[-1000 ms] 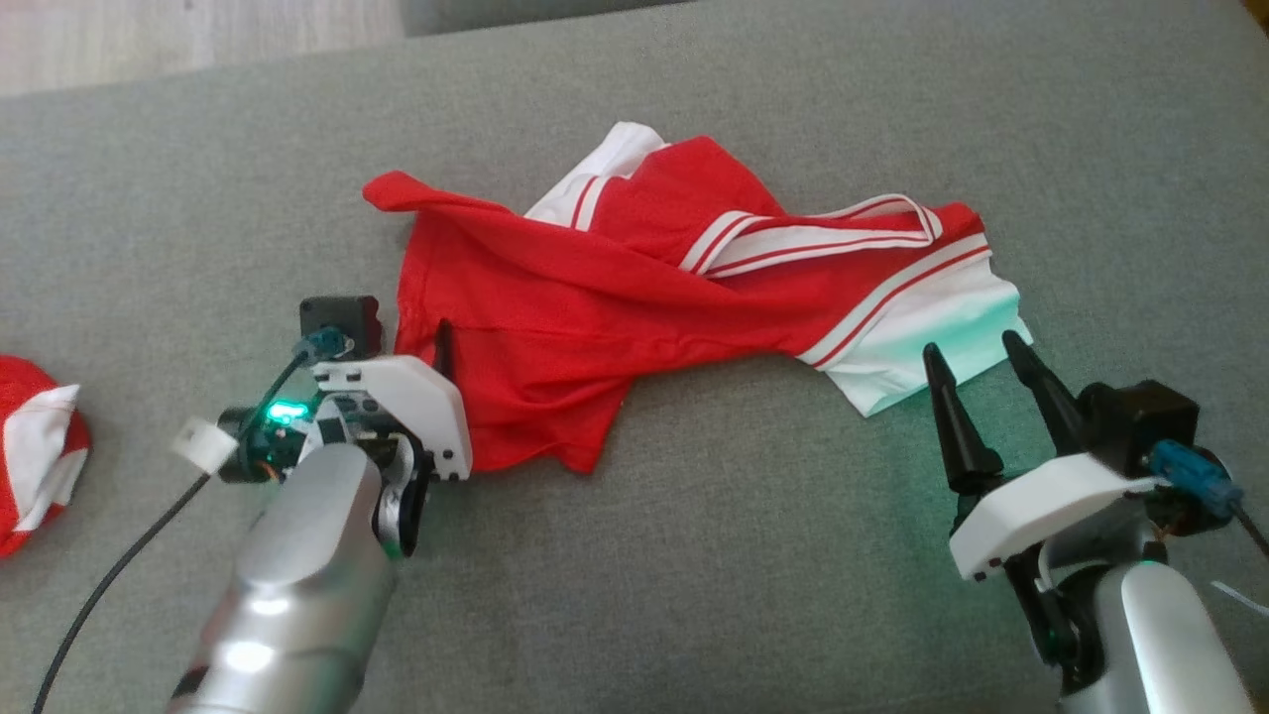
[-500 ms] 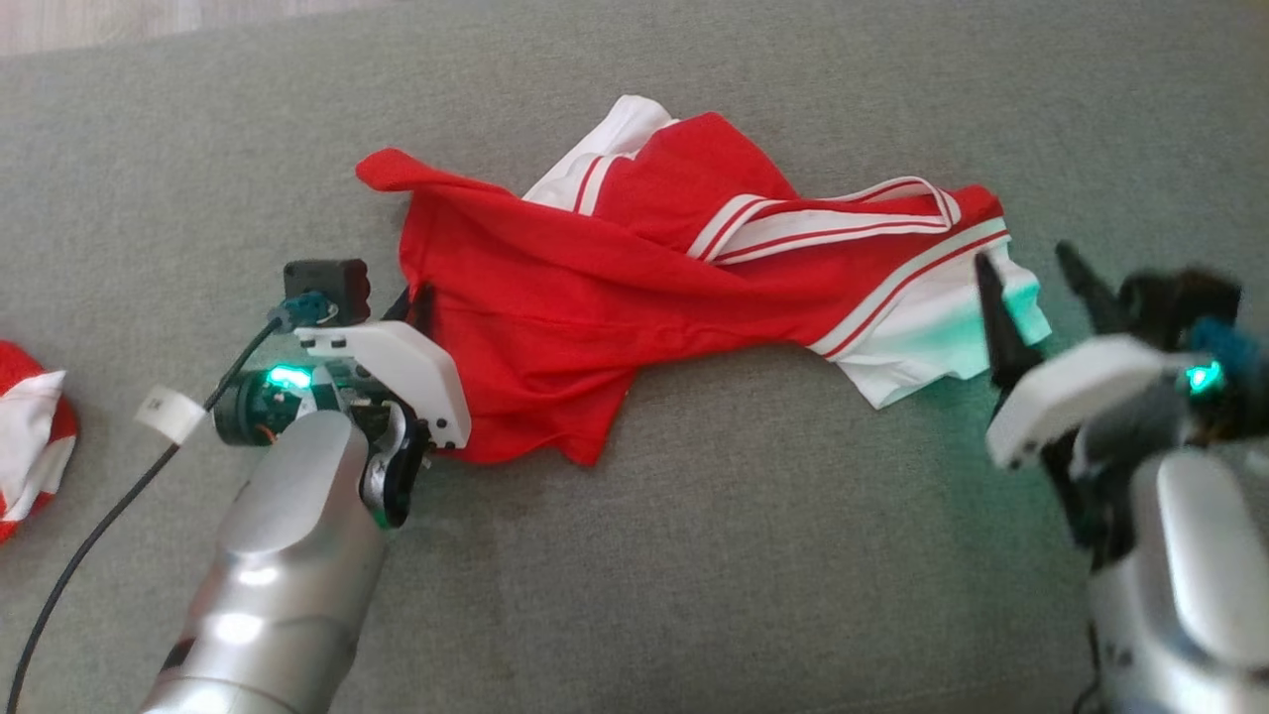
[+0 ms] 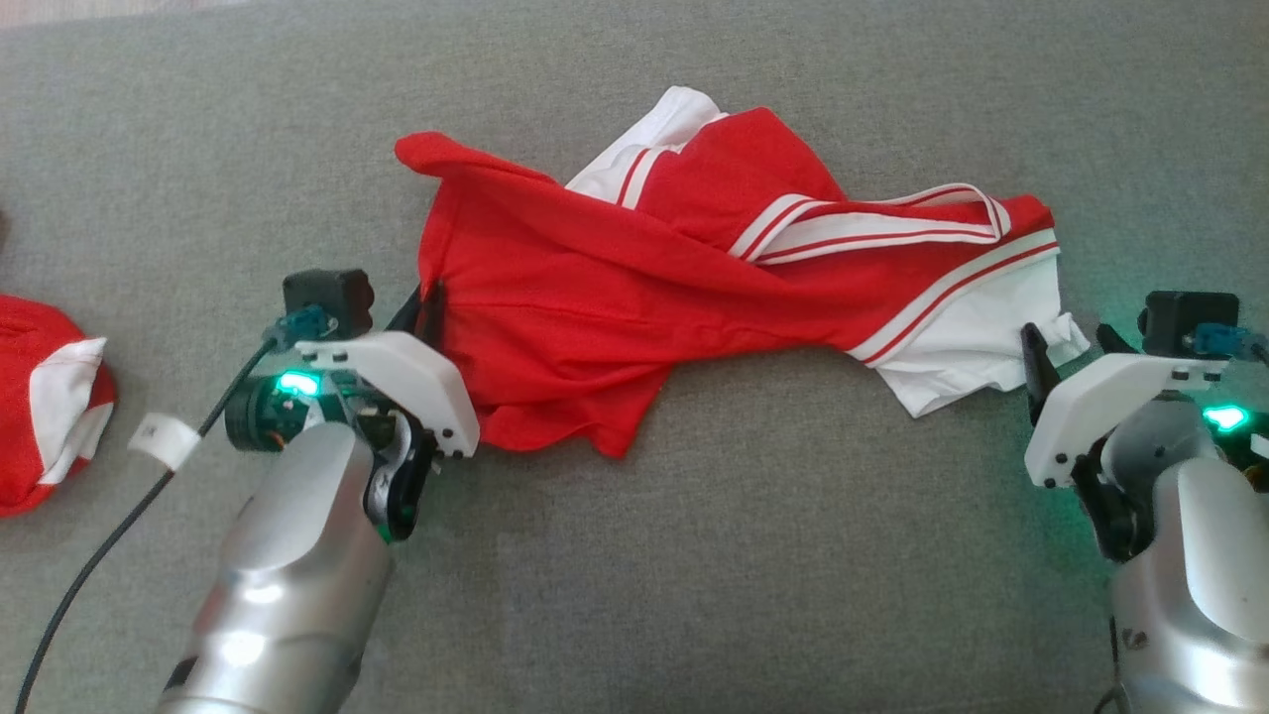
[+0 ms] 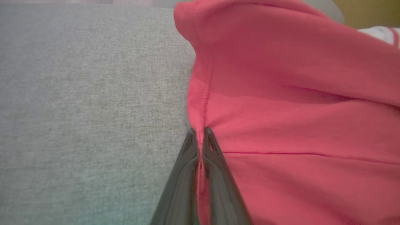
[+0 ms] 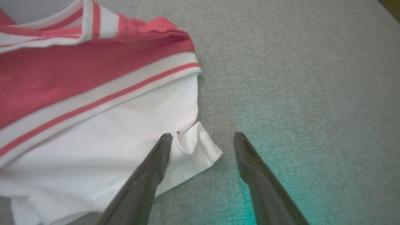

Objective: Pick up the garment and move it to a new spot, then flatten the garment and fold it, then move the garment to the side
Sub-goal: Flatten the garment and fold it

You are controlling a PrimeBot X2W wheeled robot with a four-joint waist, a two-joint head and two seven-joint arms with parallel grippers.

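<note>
The garment (image 3: 634, 288) is red with white panels and red-and-white striped bands, lying crumpled across the grey surface. My left gripper (image 3: 428, 297) is shut on its red left hem, and the left wrist view shows the seam (image 4: 201, 137) pinched between the two dark fingers. My right gripper (image 3: 1066, 342) is open at the garment's white right corner (image 5: 200, 147). That corner lies between the two fingers, with the left fingertip (image 5: 164, 140) over the white cloth and the other fingertip (image 5: 240, 139) on bare grey fabric.
A second red-and-white garment (image 3: 45, 412) lies bunched at the far left edge. The grey fabric surface (image 3: 753, 555) stretches wide in front of and behind the garment. A black cable (image 3: 109, 555) trails from my left wrist.
The camera has shifted. My right gripper has come down and in to the white corner, now straddling it. The left gripper has shut on the red hem.
</note>
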